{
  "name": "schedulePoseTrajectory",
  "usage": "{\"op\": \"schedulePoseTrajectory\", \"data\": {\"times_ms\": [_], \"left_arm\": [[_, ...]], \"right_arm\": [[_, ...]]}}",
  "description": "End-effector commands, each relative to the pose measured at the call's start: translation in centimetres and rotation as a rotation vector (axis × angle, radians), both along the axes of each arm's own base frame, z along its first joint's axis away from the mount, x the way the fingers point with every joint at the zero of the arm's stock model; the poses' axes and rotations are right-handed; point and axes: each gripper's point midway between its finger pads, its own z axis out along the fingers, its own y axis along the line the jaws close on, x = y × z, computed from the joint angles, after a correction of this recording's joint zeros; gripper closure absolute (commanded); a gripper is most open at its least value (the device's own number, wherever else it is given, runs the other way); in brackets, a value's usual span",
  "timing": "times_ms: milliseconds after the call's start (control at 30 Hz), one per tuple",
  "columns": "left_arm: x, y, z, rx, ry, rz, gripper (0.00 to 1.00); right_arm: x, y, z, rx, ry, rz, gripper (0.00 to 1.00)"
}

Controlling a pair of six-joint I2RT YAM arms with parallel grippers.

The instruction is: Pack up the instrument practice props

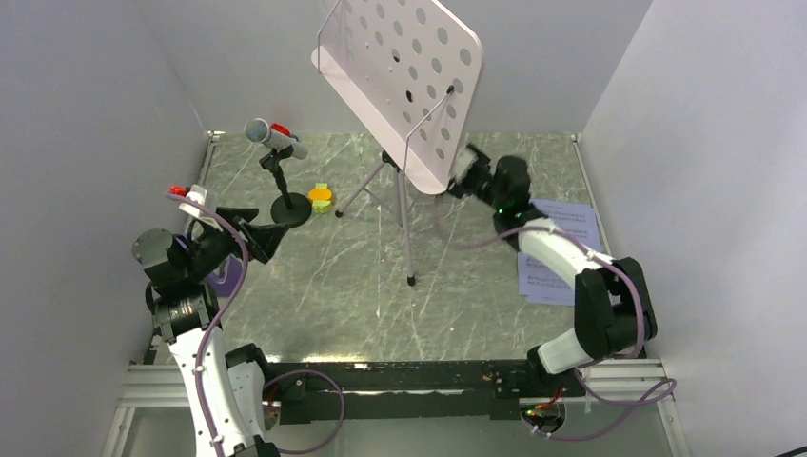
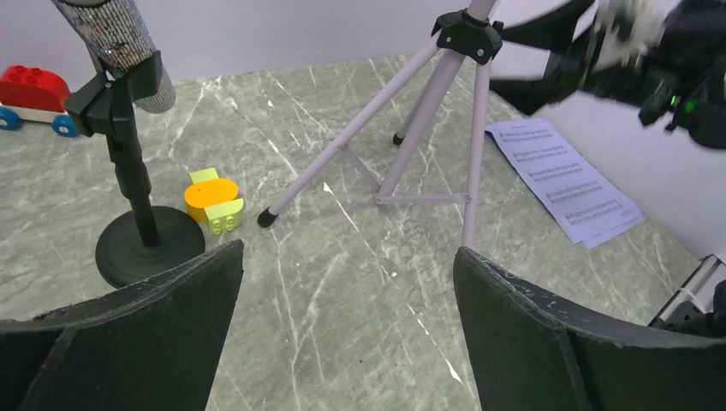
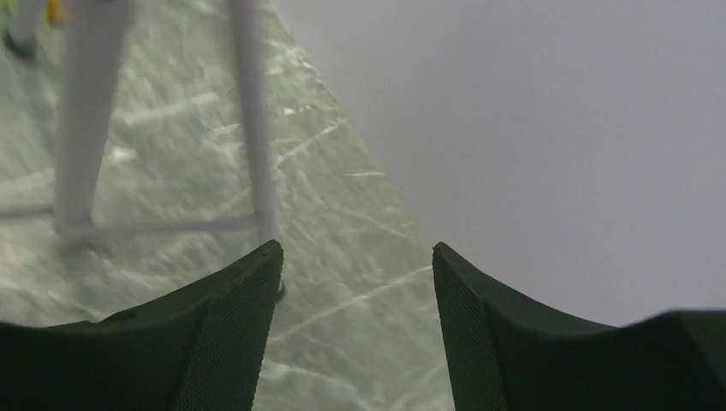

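Note:
The white perforated music stand (image 1: 400, 67) stands on tripod legs (image 1: 404, 214) at the back middle; the legs also show in the left wrist view (image 2: 428, 111). The silver microphone (image 1: 271, 138) sits on its black round base (image 1: 290, 209), with the orange-and-yellow-green block (image 1: 322, 198) beside it. White sheet-music pages (image 1: 561, 252) lie at the right, partly under my right arm. A purple shape (image 1: 226, 276), likely the metronome, is mostly hidden by my left arm. My left gripper (image 1: 259, 228) is open and empty near the microphone base. My right gripper (image 1: 459, 176) is open beside the stand plate's lower edge.
A red toy car (image 2: 34, 90) sits by the back wall behind the microphone (image 2: 120, 43). Another small red item (image 1: 181, 193) lies at the left wall. Grey walls close the table on three sides. The tripod legs (image 3: 257, 128) stand just left of my right gripper (image 3: 355, 257).

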Motion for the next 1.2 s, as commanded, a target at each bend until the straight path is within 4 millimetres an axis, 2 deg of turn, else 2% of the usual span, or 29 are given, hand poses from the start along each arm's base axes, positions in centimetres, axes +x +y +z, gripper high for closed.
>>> {"op": "schedulePoseTrajectory", "data": {"times_ms": [0, 67, 200, 300, 500, 767, 1033, 1167], "left_arm": [[-0.1, -0.3, 1.2, 0.001, -0.042, -0.025, 0.04], [-0.1, -0.3, 1.1, 0.010, -0.036, -0.024, 0.04], [-0.2, -0.3, 0.9, 0.014, -0.031, -0.022, 0.04], [-0.3, -0.3, 0.8, 0.013, -0.032, -0.021, 0.04], [-0.4, -0.3, 0.5, 0.008, -0.032, -0.017, 0.04], [-0.2, -0.2, 0.2, 0.004, -0.026, -0.012, 0.03], [0.1, -0.1, 0.1, -0.007, -0.021, -0.012, 0.03], [0.0, -0.1, 0.1, -0.002, -0.023, -0.009, 0.03]], "right_arm": [[-2.5, 0.3, -0.1, 0.554, 0.764, 0.042, 0.34], [-4.3, 2.0, 2.4, 0.685, 0.880, 0.197, 0.34], [-6.1, 3.9, 6.1, 0.899, 1.079, 0.374, 0.33], [-5.8, 4.6, 7.4, 1.017, 1.189, 0.431, 0.32], [-3.9, 5.3, 7.6, 1.152, 1.382, 0.427, 0.31], [-3.7, 6.2, 9.2, 1.185, 1.414, 0.504, 0.33], [-4.6, 7.8, 9.2, 1.116, 1.393, 0.561, 0.48], [-4.5, 8.1, 9.2, 1.076, 1.325, 0.576, 0.65]]}}
